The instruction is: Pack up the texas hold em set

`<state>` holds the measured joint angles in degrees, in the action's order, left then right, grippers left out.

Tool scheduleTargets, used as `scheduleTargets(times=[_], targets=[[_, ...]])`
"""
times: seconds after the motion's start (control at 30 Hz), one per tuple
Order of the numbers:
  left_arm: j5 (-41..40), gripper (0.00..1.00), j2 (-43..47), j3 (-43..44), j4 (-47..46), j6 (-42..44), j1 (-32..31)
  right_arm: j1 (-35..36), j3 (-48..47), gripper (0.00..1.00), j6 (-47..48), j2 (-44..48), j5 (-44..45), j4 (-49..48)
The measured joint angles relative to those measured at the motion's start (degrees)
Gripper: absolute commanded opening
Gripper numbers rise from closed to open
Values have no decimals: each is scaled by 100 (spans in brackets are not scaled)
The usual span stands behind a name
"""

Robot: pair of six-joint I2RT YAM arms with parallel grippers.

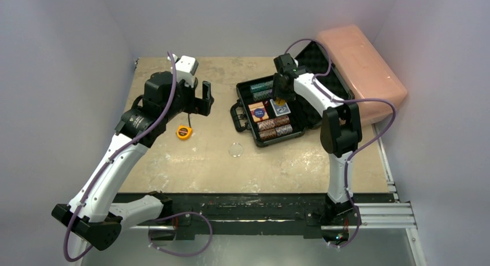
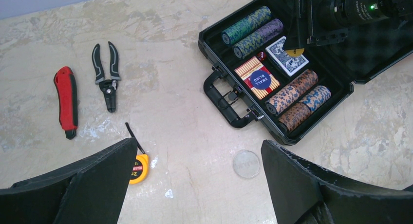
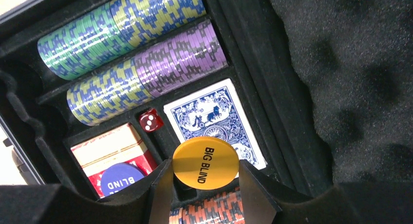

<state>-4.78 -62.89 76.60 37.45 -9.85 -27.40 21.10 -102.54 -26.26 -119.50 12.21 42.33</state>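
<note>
**Big Blind Button Pinched Over the Open Case**

The yellow BIG BLIND button [image 3: 205, 161] is held roughly flat, clamped between the fingers of the right gripper [image 3: 206, 179], right over the tray of the black briefcase [image 2: 210, 52]; below it lies the blue card deck [image 3: 214, 118], flat in its slot; just beside that sits the red die [image 3: 149, 121], and next over the red card deck [image 3: 108, 145] with the blue SMALL BLIND button [image 3: 118, 181] lying on top. Two chip stacks, green-and-blue [image 3: 122, 31] and purple [image 3: 181, 56], fill the far rows; the orange and brown stacks [image 2: 294, 100] fill the near rows. The egg-crate foam lid [image 3: 350, 78] stands open, leaning towards the pink box [image 1: 361, 69].

Out on the table [image 2: 185, 97], a clear round disc [image 2: 246, 164] lies near the case's handle side. The left gripper [image 2: 197, 158] hovers over it all, jaws wide apart and holding nothing; the yellow tape measure [image 2: 140, 168] sits by its finger; the pliers [image 2: 107, 75] and a red-handled tool [image 2: 66, 100] lie side by side, well apart from the case.
</note>
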Motion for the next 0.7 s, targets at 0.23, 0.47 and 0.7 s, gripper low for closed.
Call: scheduleTargets(times=[0.23,0.47,0.7], targets=[[0,100,0,0,0,0,0,-28,-125,44,22,-50,-17,7],[0,100,0,0,0,0,0,-61,-160,45,37,-212,-24,7],[0,100,0,0,0,0,0,-94,-160,48,39,-326,-70,11]])
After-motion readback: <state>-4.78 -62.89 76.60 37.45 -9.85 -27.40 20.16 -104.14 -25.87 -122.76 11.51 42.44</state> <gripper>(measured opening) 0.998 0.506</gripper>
